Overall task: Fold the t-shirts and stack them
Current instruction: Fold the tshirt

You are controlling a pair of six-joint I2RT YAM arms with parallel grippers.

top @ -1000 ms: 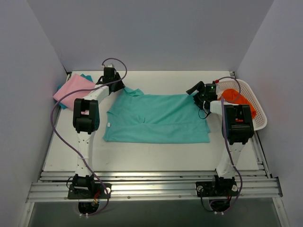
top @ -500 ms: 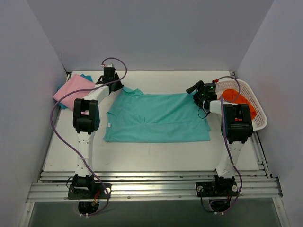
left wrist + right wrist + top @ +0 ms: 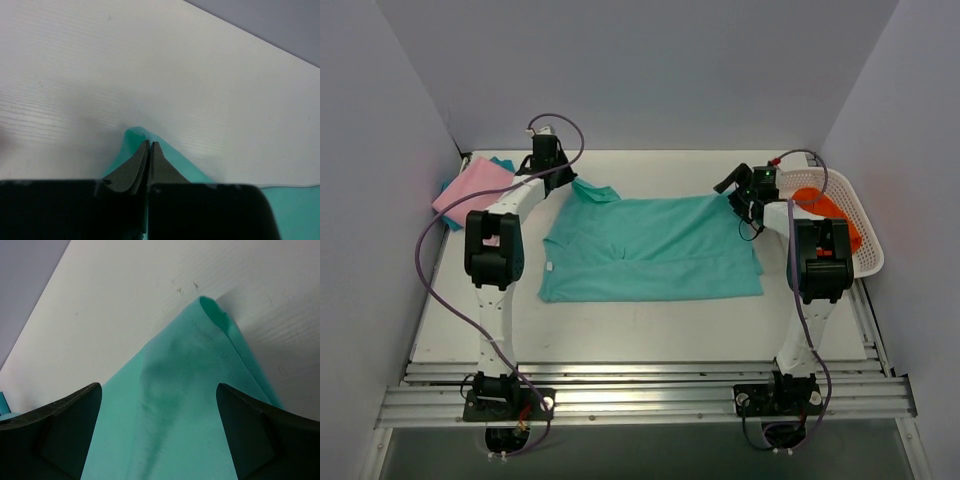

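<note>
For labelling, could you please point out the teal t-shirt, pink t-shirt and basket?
teal t-shirt [image 3: 650, 250]: top view, its middle.
pink t-shirt [image 3: 470, 190]: top view, its middle.
white basket [image 3: 872, 250]: top view, right rim.

High rear view onto table [image 3: 620, 330], 2 close wrist views, sharing teal t-shirt [image 3: 650, 250]

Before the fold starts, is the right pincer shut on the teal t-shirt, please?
No, the right pincer stands wide open over the teal t-shirt.

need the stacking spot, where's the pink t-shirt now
Top view: the pink t-shirt lies at the far left edge of the table, left of the mint-teal t-shirt.
</note>
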